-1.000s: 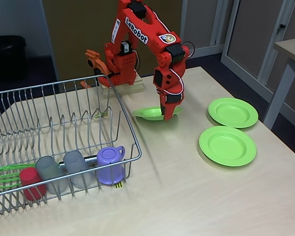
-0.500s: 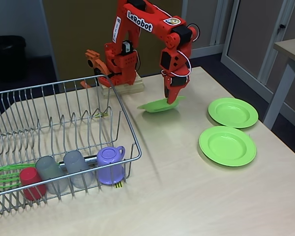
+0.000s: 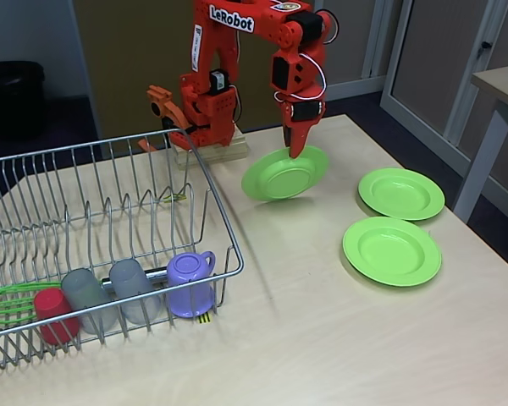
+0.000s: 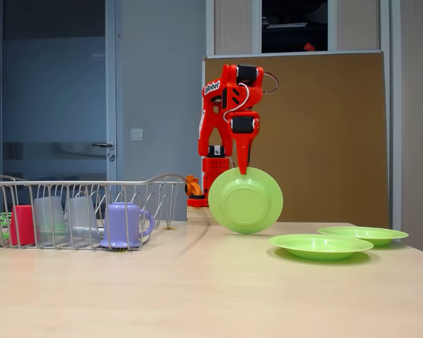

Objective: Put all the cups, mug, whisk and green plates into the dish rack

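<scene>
My orange gripper (image 3: 299, 145) (image 4: 241, 167) is shut on the top rim of a green plate (image 3: 284, 174) (image 4: 245, 201), which hangs tilted up on edge above the table, right of the dish rack (image 3: 205, 173) (image 4: 162, 184). Two more green plates (image 3: 392, 250) (image 3: 401, 193) lie flat on the table to the right, also seen low in a fixed view (image 4: 321, 246) (image 4: 363, 234). In the rack's front row stand the red cup (image 3: 55, 315) (image 4: 22, 224), two grey cups (image 3: 89, 298) (image 3: 134, 289), and the purple mug (image 3: 192, 283) (image 4: 125, 224). The green whisk (image 3: 4, 303) lies at the rack's front left.
The arm's base (image 3: 205, 118) stands on a wooden block behind the rack. A second table (image 3: 499, 93) stands at the far right. A brown board forms the backdrop behind the arm.
The gripper has risen with the plate; the plate went from lying nearly flat just above the table to hanging steeply tilted, its face turned toward the camera.
</scene>
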Available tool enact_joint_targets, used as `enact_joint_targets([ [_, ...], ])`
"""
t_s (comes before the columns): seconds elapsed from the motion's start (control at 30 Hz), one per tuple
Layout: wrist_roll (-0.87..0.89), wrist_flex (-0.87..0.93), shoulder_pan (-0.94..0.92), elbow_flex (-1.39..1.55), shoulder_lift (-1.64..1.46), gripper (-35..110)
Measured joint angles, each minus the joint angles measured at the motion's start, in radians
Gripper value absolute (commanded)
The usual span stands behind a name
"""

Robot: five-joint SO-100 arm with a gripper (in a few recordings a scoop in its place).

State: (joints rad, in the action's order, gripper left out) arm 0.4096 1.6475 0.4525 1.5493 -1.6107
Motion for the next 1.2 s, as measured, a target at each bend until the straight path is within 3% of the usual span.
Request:
enact_joint_targets([
  [0.57,-0.014,0.178,-0.002,-0.500,-0.021,0],
  [0.8,-0.025,0.164,-0.008,-0.488,-0.011,0],
  [0.9,-0.032,0.124,-0.014,-0.419,-0.017,1],
  [0.97,-0.046,0.086,-0.011,-0.334,-0.025,10],
  [1.2,-0.133,-0.278,-0.061,0.074,-0.021,25],
])
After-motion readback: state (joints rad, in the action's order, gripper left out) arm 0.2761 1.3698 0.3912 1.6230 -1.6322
